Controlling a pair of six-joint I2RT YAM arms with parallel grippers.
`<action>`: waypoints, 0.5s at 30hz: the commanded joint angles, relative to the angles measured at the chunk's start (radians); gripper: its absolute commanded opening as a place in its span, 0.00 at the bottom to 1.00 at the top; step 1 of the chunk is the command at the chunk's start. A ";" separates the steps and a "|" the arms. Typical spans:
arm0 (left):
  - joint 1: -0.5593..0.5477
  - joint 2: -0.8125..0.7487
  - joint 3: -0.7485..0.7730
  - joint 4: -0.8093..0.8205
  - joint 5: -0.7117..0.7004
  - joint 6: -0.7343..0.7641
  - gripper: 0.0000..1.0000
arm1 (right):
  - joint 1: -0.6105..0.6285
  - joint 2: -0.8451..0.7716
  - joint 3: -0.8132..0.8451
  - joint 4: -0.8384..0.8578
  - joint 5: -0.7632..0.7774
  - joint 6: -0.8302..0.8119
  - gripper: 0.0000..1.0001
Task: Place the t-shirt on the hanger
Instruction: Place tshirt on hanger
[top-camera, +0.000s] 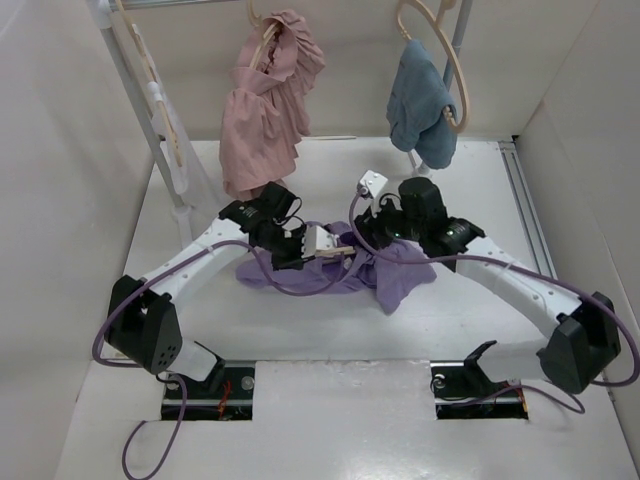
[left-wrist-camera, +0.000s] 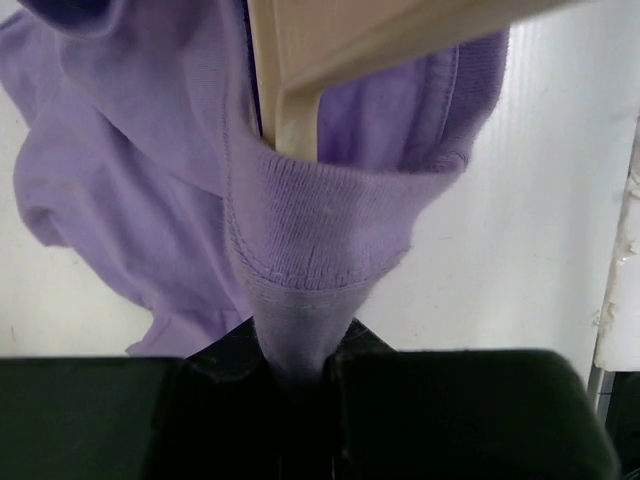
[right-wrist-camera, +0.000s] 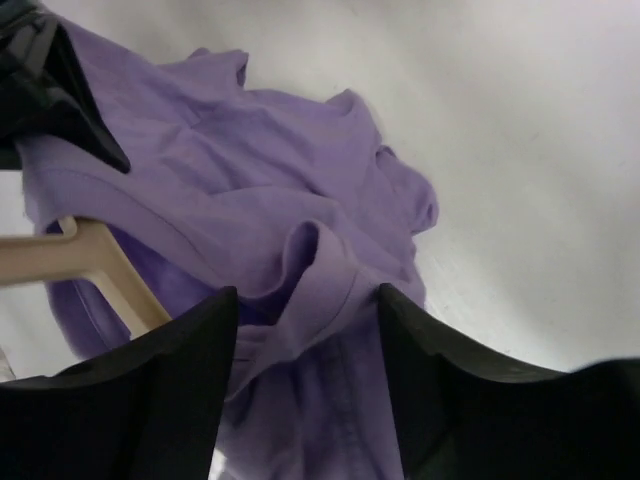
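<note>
- The t-shirt (top-camera: 400, 275) lies crumpled on the worktop (top-camera: 470, 190) between the two arms. The hanger (left-wrist-camera: 290, 90) pokes into its ribbed opening.
- Left gripper (left-wrist-camera: 300, 365): jaws clenched on the t-shirt's ribbed edge.
- Right gripper (right-wrist-camera: 305, 320): jaws stand apart with a fold of cloth between them; I cannot tell whether they pinch it.

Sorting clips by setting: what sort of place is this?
Probably a lab test cell, not a home: blank white walls, robot arms bolted to a white table, a clothes rack.
</note>
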 joint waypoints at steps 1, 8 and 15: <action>-0.008 -0.047 0.008 -0.021 0.101 0.044 0.00 | -0.038 -0.101 -0.019 0.041 -0.090 -0.047 0.65; -0.008 -0.038 0.018 -0.053 0.163 0.081 0.00 | -0.047 -0.217 -0.007 -0.082 -0.100 -0.211 0.69; 0.001 -0.028 0.046 -0.033 0.106 0.069 0.00 | 0.036 -0.300 0.011 -0.091 -0.082 -0.282 0.68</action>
